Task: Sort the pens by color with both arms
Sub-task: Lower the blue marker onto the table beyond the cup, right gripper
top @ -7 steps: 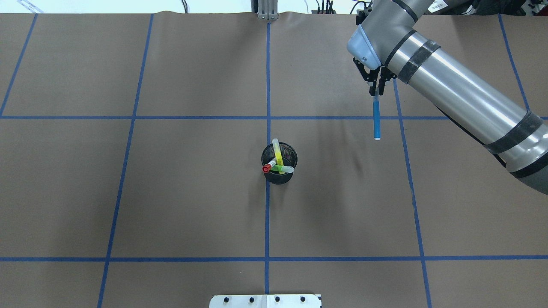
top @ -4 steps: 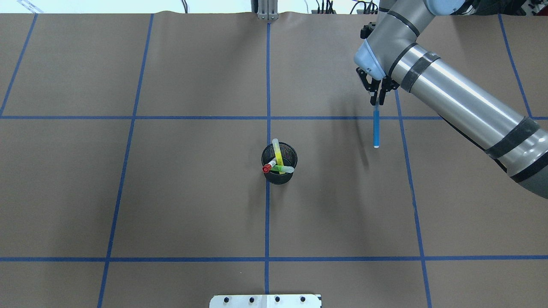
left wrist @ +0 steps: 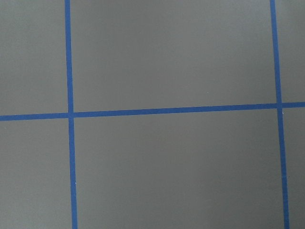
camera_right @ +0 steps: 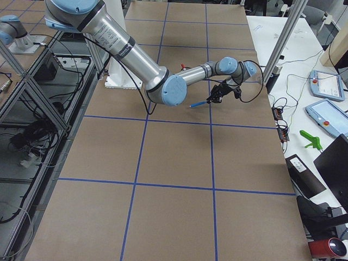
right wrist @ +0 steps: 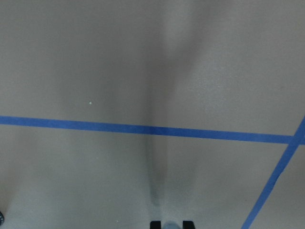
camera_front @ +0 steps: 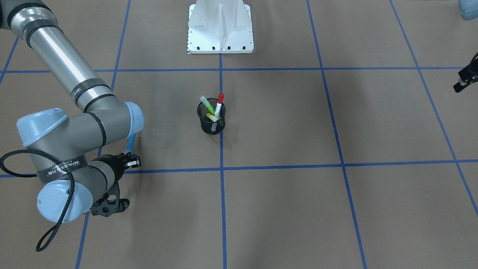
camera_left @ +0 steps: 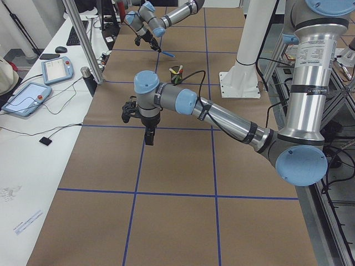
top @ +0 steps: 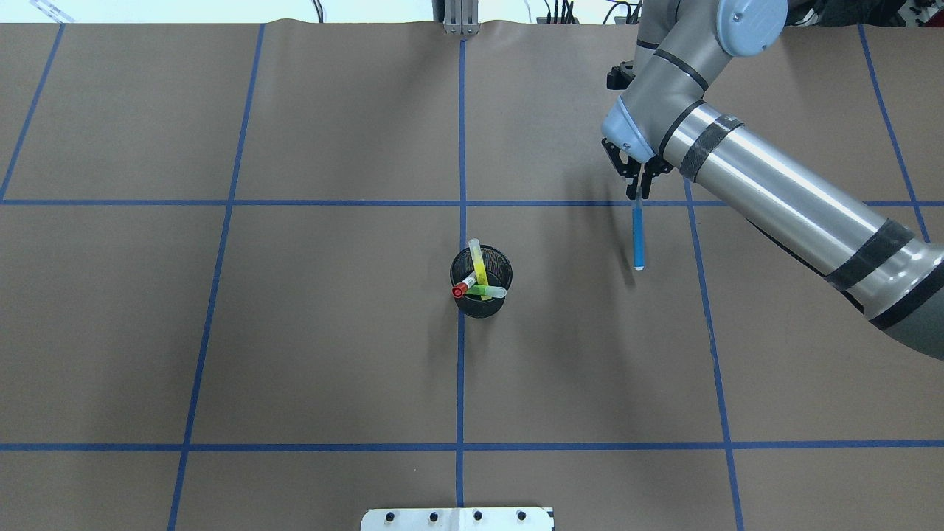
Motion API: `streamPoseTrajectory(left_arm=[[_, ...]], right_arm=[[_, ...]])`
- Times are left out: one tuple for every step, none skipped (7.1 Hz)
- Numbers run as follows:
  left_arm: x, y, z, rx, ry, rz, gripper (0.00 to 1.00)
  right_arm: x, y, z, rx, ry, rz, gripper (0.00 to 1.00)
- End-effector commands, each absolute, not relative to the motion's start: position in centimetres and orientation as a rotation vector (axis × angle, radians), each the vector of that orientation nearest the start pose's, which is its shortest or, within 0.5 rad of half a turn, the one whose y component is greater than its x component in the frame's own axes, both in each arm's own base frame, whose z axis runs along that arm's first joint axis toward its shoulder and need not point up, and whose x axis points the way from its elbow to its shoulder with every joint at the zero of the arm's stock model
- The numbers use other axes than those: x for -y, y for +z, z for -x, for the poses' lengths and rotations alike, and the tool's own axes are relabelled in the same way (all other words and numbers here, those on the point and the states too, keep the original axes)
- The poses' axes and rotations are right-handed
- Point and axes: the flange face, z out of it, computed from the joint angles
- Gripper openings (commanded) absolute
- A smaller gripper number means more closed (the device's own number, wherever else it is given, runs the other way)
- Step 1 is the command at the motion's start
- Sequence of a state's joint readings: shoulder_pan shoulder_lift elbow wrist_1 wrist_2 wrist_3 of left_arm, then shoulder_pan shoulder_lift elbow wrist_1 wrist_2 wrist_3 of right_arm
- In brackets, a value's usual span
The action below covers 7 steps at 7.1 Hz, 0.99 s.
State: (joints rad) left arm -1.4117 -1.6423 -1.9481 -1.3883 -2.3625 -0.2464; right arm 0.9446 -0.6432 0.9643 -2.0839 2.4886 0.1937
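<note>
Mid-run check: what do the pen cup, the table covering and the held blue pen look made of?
Pen cup: black wire mesh, probably metal, matte; its wall is see-through.
Table covering: matte brown paper, likely; its far edge ripples.
Blue pen: smooth plastic, apparently; uniform colour, slight sheen.

Lit brightly and evenly from above, diffuse, with no hard-edged shadows. Overhead: blown out to white along 12 o'clock, a glare streak down the arm [top: 774,193] at 3, a soft smear of shadow on the table [top: 295,332] just left of the pen [top: 638,236], a fainter one from the cup [top: 481,284] toward 7. Front: same glare on the tube at 10. Left wrist: dimmer, flat grey, sharp. Right wrist: washed pale, soft-focus, crossed by a dark shadow band from centre to 6. Sides: crisp, posts leaning at the edges.
</note>
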Motion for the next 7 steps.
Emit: streamPoseTrajectory(left_arm=[[50.3,44.9,-1.7,-0.825,0.027,-0.104,1.0],[50.3,44.9,-1.7,-0.825,0.027,-0.103,1.0],[50.3,44.9,-1.8,-0.825,0.029,-0.104,1.0],[50.3,44.8,-1.8,-0.826,0.029,-0.105,1.0],[50.6,44.3,-1.8,-0.828,0.026,-0.112,1.0],[51.2,43.3,-2.7,-0.834,0.025,-0.112,1.0],[51.7,42.5,-2.8,-0.843,0.006,-0.114,1.0]], right_arm=[[67.5,37.0,43.4,0.772,-0.33,0.526,0.25],[67.4,37.1,43.5,0.771,-0.333,0.525,0.29],[67.5,37.1,43.4,0.769,-0.334,0.523,0.4],[67.4,37.3,43.4,0.766,-0.333,0.523,0.44],[67.5,37.4,43.2,0.764,-0.329,0.525,0.5],[67.8,37.2,42.7,0.767,-0.323,0.519,0.57],[68.0,36.5,42.4,0.771,-0.321,0.511,0.59]])
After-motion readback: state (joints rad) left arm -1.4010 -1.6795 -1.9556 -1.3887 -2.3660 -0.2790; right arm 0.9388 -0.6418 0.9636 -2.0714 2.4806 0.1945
